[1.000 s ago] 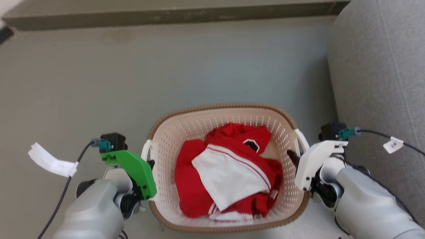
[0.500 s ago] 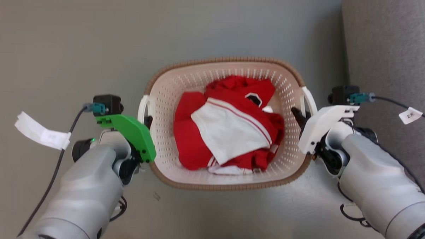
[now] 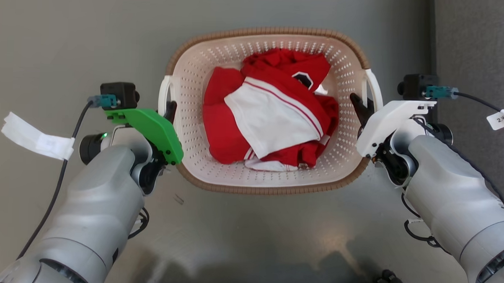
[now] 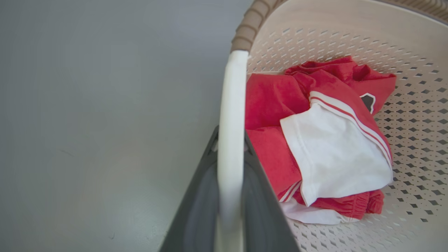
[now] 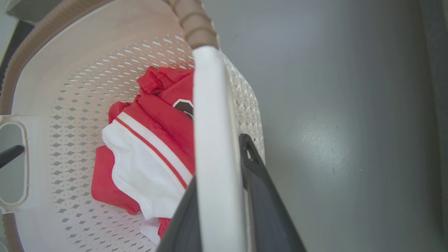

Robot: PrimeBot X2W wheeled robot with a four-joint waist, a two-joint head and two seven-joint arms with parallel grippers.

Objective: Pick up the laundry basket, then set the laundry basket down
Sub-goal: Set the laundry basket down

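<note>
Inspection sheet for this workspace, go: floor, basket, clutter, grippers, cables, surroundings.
Surface: grey floor, smooth, with glossy patches.
Job's things: laundry basket, upright, holding red and white clothes; whether it is off the floor cannot be told.
Clutter: nothing seen.
Grippers: left gripper shut on the basket's left white handle; right gripper shut on the right white handle.
Cables: black cable with a paper tag at the left wrist; tagged black cable at the right wrist.
Surroundings: grey upholstered furniture right of the basket.
</note>
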